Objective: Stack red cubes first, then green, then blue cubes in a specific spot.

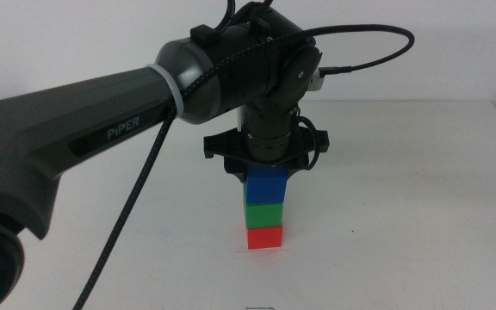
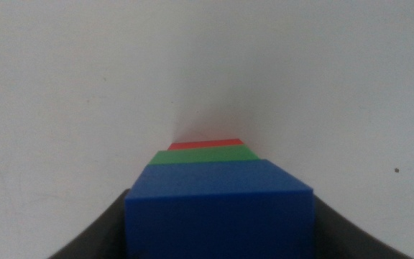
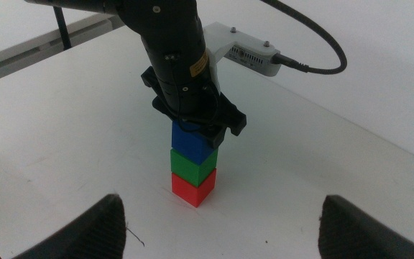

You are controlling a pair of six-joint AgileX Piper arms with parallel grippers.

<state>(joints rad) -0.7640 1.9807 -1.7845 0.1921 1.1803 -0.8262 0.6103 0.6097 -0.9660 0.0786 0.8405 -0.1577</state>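
A three-cube stack stands mid-table: red cube (image 1: 264, 238) on the white tabletop, green cube (image 1: 264, 213) on it, blue cube (image 1: 268, 184) on top. My left gripper (image 1: 266, 175) reaches straight down from above and is shut on the blue cube, its dark jaws pressed against two opposite sides. The left wrist view looks down the blue cube (image 2: 220, 208) to slivers of the green cube (image 2: 203, 155) and red cube (image 2: 205, 144). My right gripper (image 3: 221, 230) hangs open at a distance, facing the stack's red cube (image 3: 192, 188), green cube (image 3: 192, 162) and blue cube (image 3: 191, 138).
The white table (image 1: 420, 215) runs bare around the stack. The left arm's grey body (image 1: 76, 138) crosses in from the left with its black cable (image 1: 136, 207) hanging down. A white camera module (image 3: 246, 50) sits on the left wrist.
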